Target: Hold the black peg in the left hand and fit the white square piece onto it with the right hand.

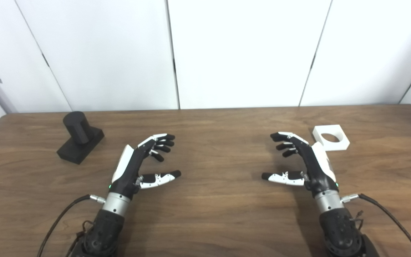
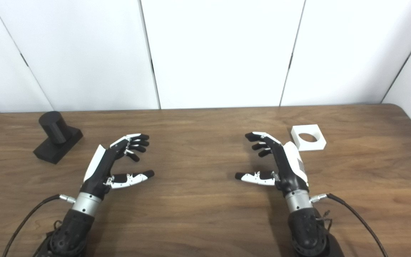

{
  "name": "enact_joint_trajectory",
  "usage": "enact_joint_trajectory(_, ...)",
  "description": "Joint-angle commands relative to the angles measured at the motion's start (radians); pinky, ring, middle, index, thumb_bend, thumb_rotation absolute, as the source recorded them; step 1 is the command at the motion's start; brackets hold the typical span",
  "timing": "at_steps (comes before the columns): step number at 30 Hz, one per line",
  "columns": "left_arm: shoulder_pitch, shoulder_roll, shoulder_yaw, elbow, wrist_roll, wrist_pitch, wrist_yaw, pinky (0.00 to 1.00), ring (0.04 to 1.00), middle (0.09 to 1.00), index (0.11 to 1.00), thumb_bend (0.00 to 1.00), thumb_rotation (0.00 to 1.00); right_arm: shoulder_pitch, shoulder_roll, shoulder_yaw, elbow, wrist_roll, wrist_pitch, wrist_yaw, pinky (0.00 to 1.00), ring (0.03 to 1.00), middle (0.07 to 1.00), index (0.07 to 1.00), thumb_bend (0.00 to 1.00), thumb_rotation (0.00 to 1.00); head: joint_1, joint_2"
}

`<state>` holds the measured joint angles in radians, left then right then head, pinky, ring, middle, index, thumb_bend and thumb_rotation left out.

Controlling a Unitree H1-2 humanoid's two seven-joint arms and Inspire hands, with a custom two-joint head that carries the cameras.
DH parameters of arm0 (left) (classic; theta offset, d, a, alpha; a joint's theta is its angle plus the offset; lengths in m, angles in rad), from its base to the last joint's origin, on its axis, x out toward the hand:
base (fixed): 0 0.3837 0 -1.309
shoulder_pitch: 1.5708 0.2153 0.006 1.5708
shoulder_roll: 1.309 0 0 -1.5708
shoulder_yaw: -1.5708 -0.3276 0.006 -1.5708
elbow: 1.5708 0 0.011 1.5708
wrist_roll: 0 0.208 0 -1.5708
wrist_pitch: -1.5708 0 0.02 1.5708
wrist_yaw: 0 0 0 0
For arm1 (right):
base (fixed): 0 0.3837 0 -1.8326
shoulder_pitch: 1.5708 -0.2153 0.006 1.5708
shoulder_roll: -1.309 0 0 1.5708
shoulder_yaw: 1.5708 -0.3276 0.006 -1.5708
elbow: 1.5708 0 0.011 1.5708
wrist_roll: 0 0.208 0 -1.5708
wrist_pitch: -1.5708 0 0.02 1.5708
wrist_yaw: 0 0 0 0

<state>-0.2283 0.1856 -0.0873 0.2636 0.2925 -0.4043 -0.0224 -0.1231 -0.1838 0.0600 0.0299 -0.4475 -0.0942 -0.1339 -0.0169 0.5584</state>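
The left hand (image 1: 134, 167) hangs just above the wooden table (image 1: 212, 214) with its fingers spread and loosely curled, thumb pointing inward, holding nothing. The right hand (image 1: 307, 164) mirrors it across a wide bare gap, likewise spread and empty, its palm facing the left hand's.

Taking the left hand as the landmark: the black peg (image 1: 80, 136) lies out past it and off to its outer side, toward the table's far left corner, well apart from the fingertips. The peg is a short round cylinder standing on a rectangular black base; the base's long axis runs on a diagonal, near-left to far-right, and the cylinder sits near its middle, leaning a little in the picture. So the coming reach, as I judge it, must swing the left hand outward and forward, with the palm turned to meet the cylinder from the side.

The white square piece (image 1: 331, 137), flat on the table with its round hole facing up, lies far across from the left hand, just beyond the back of the right hand, which is plainly the nearer one to it.

Both pieces sit clear of the table edges, and nothing stands between either hand and its piece.
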Motion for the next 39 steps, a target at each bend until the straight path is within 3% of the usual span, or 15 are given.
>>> enact_joint_trajectory(1, -0.01, -0.001, -0.004, -0.023, -0.008, -0.023, 0.008, 0.54, 0.678, 0.721, 0.749, 0.76, 0.0, -0.028, -0.005, -0.003, -0.037, -0.001, -0.026, -0.009, 0.58, 0.673, 0.736, 0.718, 0.72, 0.0, 0.0, 0.001)
enact_joint_trajectory(20, -0.011, -0.001, -0.008, -0.024, 0.011, -0.022, 0.015, 0.53, 0.679, 0.733, 0.752, 0.75, 0.0, -0.029, -0.007, -0.004, -0.033, 0.005, -0.032, -0.006, 0.58, 0.672, 0.738, 0.718, 0.72, 0.0, 0.017, -0.004)
enact_joint_trajectory(26, -0.005, -0.019, -0.023, -0.052, 0.014, 0.05, -0.003, 0.55, 0.688, 0.741, 0.766, 0.73, 0.0, -0.023, -0.022, -0.017, -0.029, 0.033, -0.049, 0.002, 0.58, 0.682, 0.74, 0.716, 0.72, 0.0, 0.145, -0.03)
enact_joint_trajectory(28, -0.006, -0.031, -0.031, -0.042, 0.02, 0.046, 0.009, 0.54, 0.683, 0.737, 0.763, 0.74, 0.0, -0.023, -0.037, -0.02, -0.017, 0.038, -0.074, -0.001, 0.57, 0.679, 0.739, 0.714, 0.71, 0.0, 0.229, -0.055)
enact_joint_trajectory(31, -0.01, -0.047, -0.04, -0.028, 0.038, 0.048, 0.024, 0.53, 0.676, 0.731, 0.757, 0.75, 0.03, -0.023, -0.052, -0.026, -0.001, 0.047, -0.099, -0.002, 0.56, 0.67, 0.735, 0.709, 0.72, 0.0, 0.282, -0.073)
enact_joint_trajectory(39, -0.032, -0.081, -0.067, 0.043, 0.101, 0.035, 0.08, 0.55, 0.675, 0.718, 0.752, 0.75, 0.05, -0.015, -0.063, -0.042, -0.023, 0.079, -0.063, 0.023, 0.59, 0.694, 0.751, 0.715, 0.72, 0.0, 0.378, -0.142)
